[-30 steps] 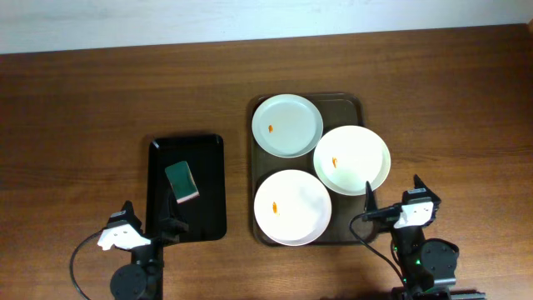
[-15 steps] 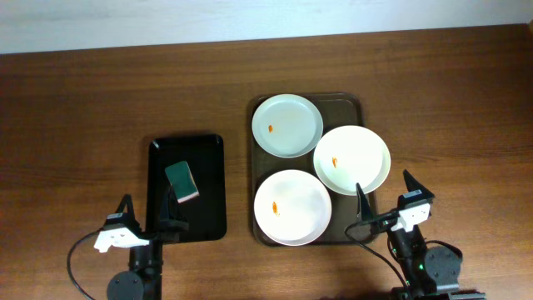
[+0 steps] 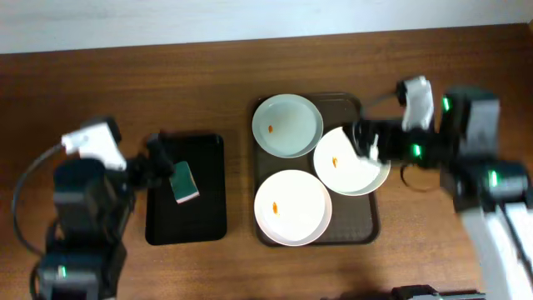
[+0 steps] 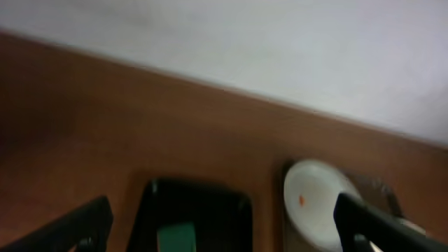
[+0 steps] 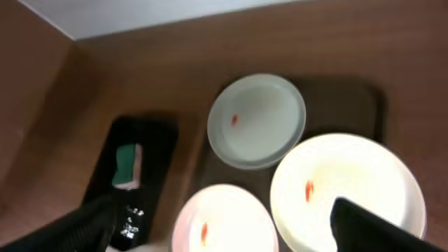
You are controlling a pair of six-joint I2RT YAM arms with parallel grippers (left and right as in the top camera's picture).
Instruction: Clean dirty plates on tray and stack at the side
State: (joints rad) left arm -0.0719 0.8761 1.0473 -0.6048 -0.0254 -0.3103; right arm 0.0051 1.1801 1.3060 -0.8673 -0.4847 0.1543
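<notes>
Fingers spread wide and holding nothing on both arms: the left fingers (image 4: 82,222) hang above the far left corner of a narrow black tray (image 3: 200,218), just beside a green sponge (image 3: 181,182) lying in it, while the right fingers (image 5: 372,225) hover over the far rim of the right-hand plate. All three white plates (image 3: 292,207) lie on the dark brown tray (image 3: 348,107) at the middle of the wooden desk (image 3: 125,83), each marked with a small orange smear. One sits at the far end, one at the near end, and one overhangs the right rim.
</notes>
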